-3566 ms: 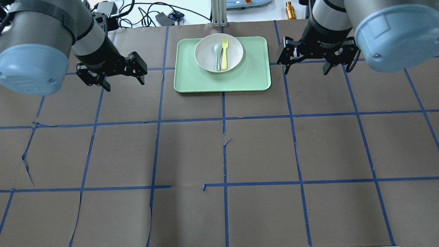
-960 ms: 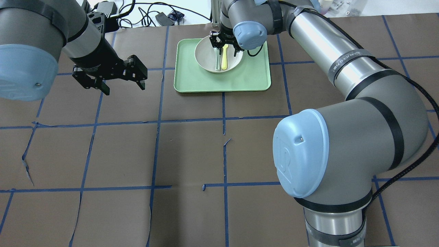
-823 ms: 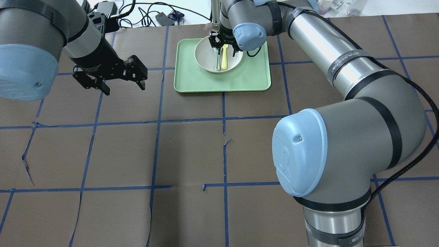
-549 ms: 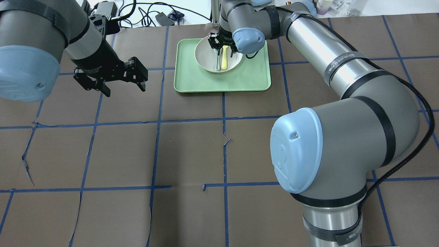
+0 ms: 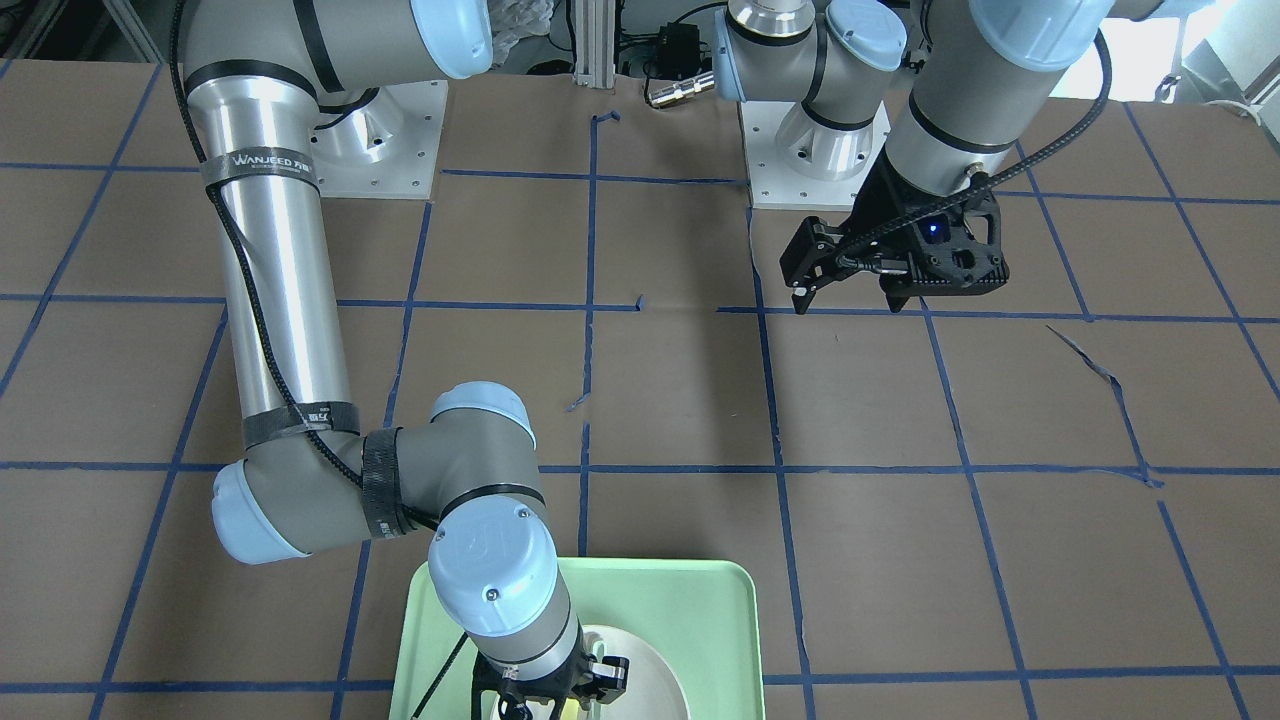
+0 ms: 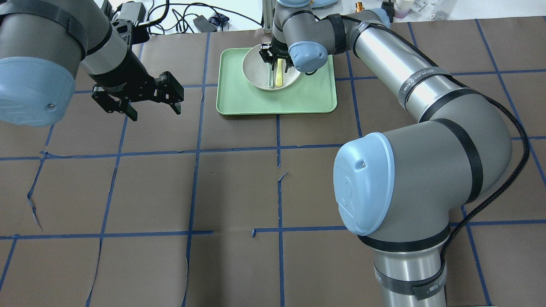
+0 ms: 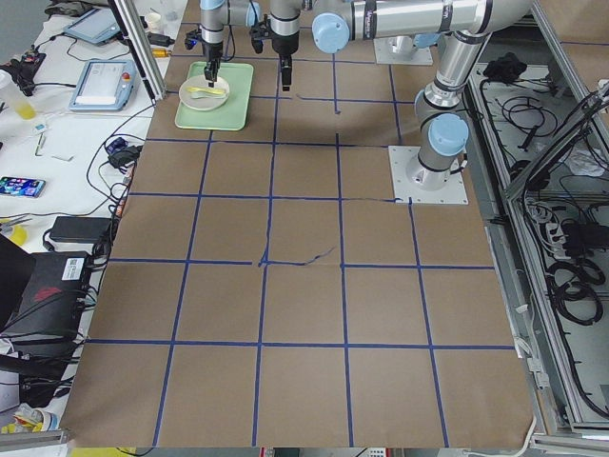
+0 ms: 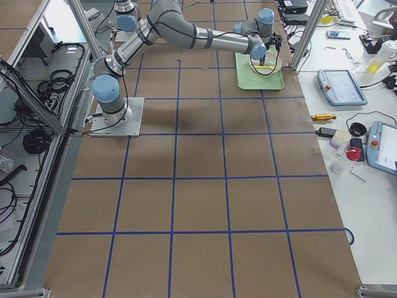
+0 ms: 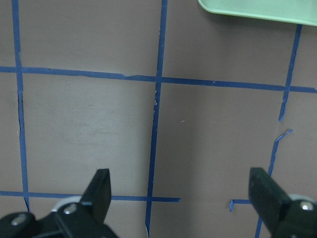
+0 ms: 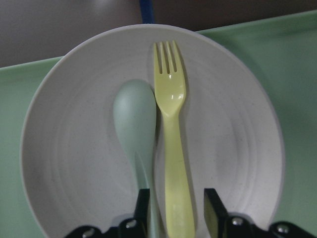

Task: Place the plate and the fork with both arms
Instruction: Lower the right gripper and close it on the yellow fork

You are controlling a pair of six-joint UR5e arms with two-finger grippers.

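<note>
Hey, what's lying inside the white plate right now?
A pale-yellow fork and a grey-green spoon lie side by side in the plate. In the wrist view, the fingers of the right gripper flank the fork's handle and leave both handles in view.

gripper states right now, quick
Left gripper: open, empty.
Right gripper: open, straddling the fork handle, not clamped on it.
</note>
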